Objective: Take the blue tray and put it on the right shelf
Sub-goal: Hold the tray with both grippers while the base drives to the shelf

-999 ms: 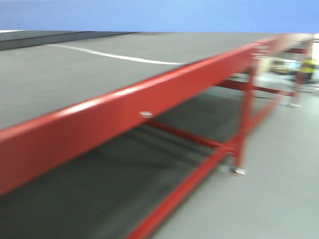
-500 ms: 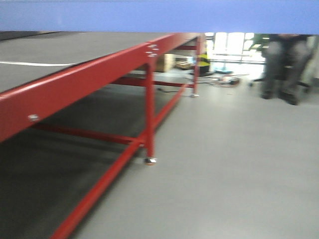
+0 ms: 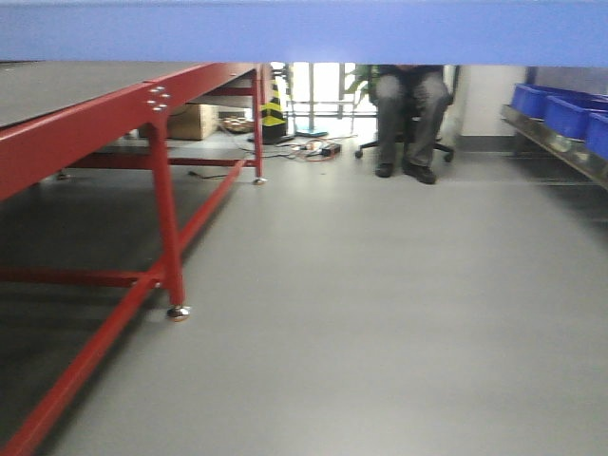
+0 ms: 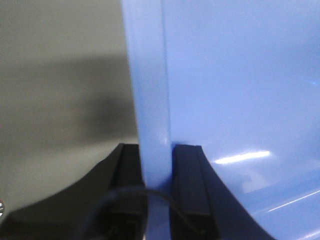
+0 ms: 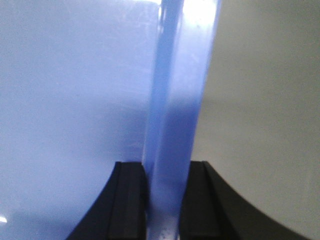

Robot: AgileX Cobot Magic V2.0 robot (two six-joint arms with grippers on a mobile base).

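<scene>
The light-blue tray (image 3: 304, 33) fills a band across the top of the front view, held up off the floor. In the left wrist view my left gripper (image 4: 156, 165) is shut on the tray's (image 4: 240, 75) left rim, one black finger on each side. In the right wrist view my right gripper (image 5: 167, 180) is shut on the tray's (image 5: 65, 100) right rim in the same way. The steel right shelf (image 3: 556, 147) shows at the far right edge of the front view, some way off.
Dark-blue bins (image 3: 570, 114) stand on the shelf. The red-framed black-matted table (image 3: 85, 123) runs along the left. A seated person (image 3: 408, 104) is straight ahead in the distance, with a striped cone (image 3: 274, 104), a cardboard box (image 3: 195, 121) and cables nearby. Grey floor lies between.
The front view has swung to the right: the red table slid off to the left, and the seated person, then the shelf with bins, came into view. Both grippers keep hold of the tray.
</scene>
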